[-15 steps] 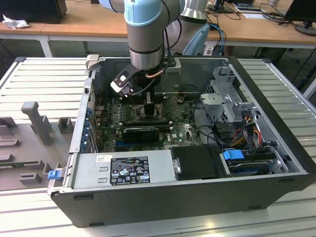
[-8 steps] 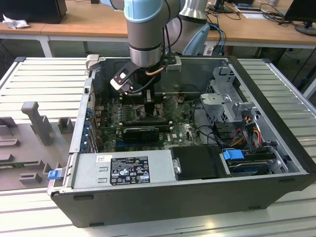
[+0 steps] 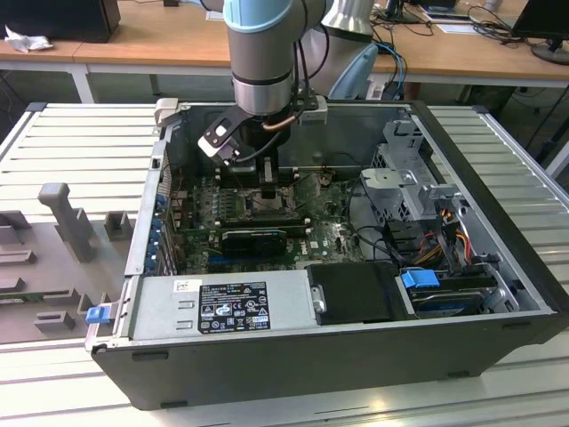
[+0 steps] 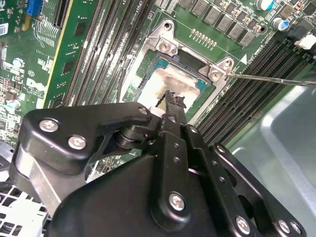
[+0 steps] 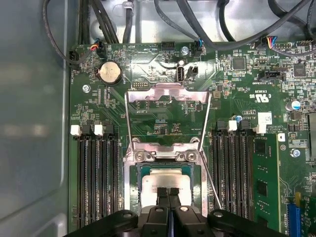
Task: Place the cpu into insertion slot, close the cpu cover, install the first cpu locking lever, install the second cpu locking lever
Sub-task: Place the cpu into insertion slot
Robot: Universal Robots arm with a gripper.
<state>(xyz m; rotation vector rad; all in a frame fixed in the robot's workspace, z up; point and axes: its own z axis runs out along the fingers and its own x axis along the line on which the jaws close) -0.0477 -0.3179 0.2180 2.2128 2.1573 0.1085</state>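
Exterior view: the arm enters the open computer case (image 3: pixel 338 356) from 12 o'clock. The gripper (image 3: pixel 267 185) hangs low over the green board, at about 11 o'clock from the case's centre. The power supply (image 3: pixel 222 307) lies at 7 o'clock.

First wrist view: the claw is closed, its fingertips (image 5: pixel 162 193) pressed together with nothing between them, directly over the cpu (image 5: pixel 158 178). Actual contact cannot be confirmed.

The cpu lies flat in the insertion slot (image 5: pixel 163 156), silver top up. The cpu cover (image 5: pixel 168 95) is swung open, between the slot and the coin battery (image 5: pixel 110 73). One thin locking lever (image 5: pixel 210 180) stands free beside the slot. Memory slots (image 5: pixel 96 182) flank the slot on both sides.
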